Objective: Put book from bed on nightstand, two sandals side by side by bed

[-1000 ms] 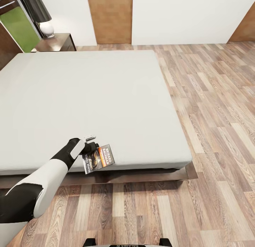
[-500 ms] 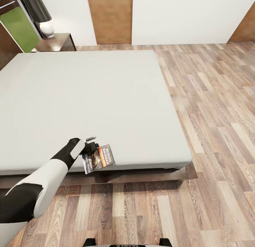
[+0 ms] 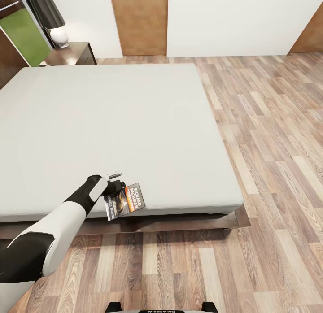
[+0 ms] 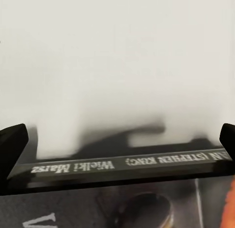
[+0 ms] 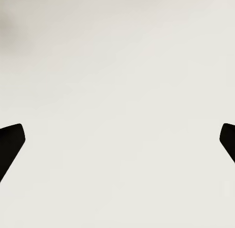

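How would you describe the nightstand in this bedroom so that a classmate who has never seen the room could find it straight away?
Start at the large grey bed and follow its left side to the far corner by the white wall. There stands the nightstand, a low dark reddish-brown wooden cabinet. A lamp with a black shade and round white base sits on it, which no other furniture here has.

1 book, 1 bed, 1 nightstand

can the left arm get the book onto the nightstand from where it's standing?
Probably not. The left gripper is at the book on the bed's near edge; the nightstand sits past the far corner, so the base likely must move.
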Available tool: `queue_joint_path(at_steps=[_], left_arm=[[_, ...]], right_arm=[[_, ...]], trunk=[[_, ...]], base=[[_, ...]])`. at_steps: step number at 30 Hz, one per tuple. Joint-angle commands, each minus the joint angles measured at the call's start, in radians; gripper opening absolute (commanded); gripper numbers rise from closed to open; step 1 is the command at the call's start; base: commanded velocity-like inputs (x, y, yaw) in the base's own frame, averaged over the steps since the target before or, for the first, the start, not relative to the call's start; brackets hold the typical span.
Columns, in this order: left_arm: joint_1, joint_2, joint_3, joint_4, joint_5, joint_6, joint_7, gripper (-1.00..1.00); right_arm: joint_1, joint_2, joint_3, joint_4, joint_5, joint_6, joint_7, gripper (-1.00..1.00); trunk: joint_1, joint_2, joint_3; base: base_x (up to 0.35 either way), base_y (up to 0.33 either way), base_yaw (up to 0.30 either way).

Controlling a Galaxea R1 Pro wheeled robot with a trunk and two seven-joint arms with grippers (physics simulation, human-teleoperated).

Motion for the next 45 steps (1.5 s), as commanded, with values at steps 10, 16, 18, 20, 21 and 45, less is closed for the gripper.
queue_joint_path(at_steps=[10, 16, 18, 20, 21, 45], left_arm=[[0.001, 0.001, -0.007, 0.0, 0.025, 0.003, 0.01, 1.0], [0.001, 0.001, -0.007, 0.0, 0.025, 0.002, 0.01, 1.0], [0.001, 0.002, -0.007, 0.0, 0.025, -0.004, 0.009, 1.0], [0.001, 0.002, -0.007, 0.0, 0.025, -0.019, 0.008, 1.0], [0.001, 0.002, -0.007, 0.0, 0.025, -0.019, 0.008, 1.0], [-0.181, 0.066, -0.004, -0.493, 0.024, 0.094, 0.127, 1.0]], right_arm=[[0.0, 0.0, -0.008, 0.001, 0.011, 0.002, -0.003, 1.0], [0.0, 0.0, -0.008, 0.001, 0.011, 0.002, -0.003, 1.0], [0.0, 0.0, -0.008, 0.0, 0.011, 0.002, -0.003, 1.0], [0.0, 0.0, -0.008, -0.001, 0.011, 0.002, -0.003, 1.0], [0.0, 0.0, -0.008, -0.001, 0.011, 0.002, -0.003, 1.0], [0.0, 0.001, 0.031, -0.006, 0.008, 0.0, 0.001, 1.0]], trunk=[[0.0, 0.0, -0.001], [0.0, 0.0, -0.001], [0.0, 0.0, -0.001], [0.0, 0.0, -0.001], [0.0, 0.0, -0.001], [0.0, 0.0, -0.001]], base=[[0.0, 0.0, 0.0], [0.0, 0.0, 0.0], [0.0, 0.0, 0.0], [0.0, 0.0, 0.0], [0.0, 0.0, 0.0], [0.0, 0.0, 0.0]])
